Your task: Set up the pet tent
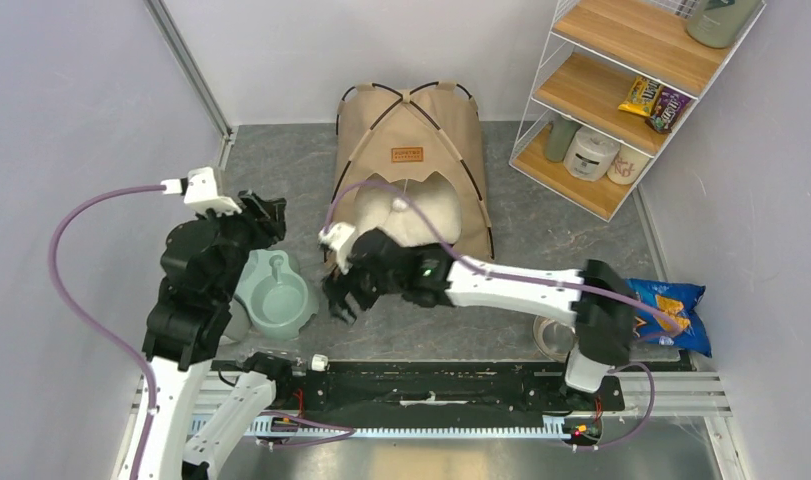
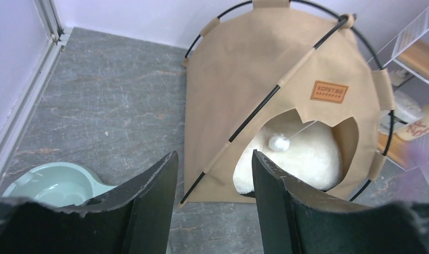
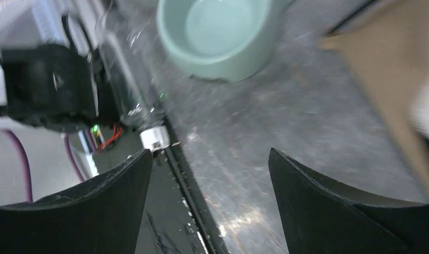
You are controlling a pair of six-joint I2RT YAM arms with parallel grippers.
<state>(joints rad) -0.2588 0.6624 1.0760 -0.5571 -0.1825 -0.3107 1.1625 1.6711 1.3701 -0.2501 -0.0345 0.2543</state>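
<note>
The pet tent (image 1: 411, 140) stands at the back middle of the floor: tan fabric, thin black crossing poles, a brown label (image 2: 328, 91). A fluffy white pillow (image 2: 307, 159) fills its arched doorway, and a small white pom-pom (image 2: 279, 142) hangs in front of it. My left gripper (image 2: 213, 159) is open and empty, held above the floor left of the tent's front corner. My right gripper (image 1: 339, 298) hangs just before the doorway and is turned back towards the arm bases. It is open (image 3: 209, 156) with only floor between its fingers. The right wrist view is blurred.
A pale green pet bowl (image 1: 276, 295) sits on the floor under my left arm. A white wire shelf (image 1: 621, 100) with snacks and containers stands at the back right. A blue chip bag (image 1: 671, 310) and a clear cup (image 1: 551, 335) lie near the right base.
</note>
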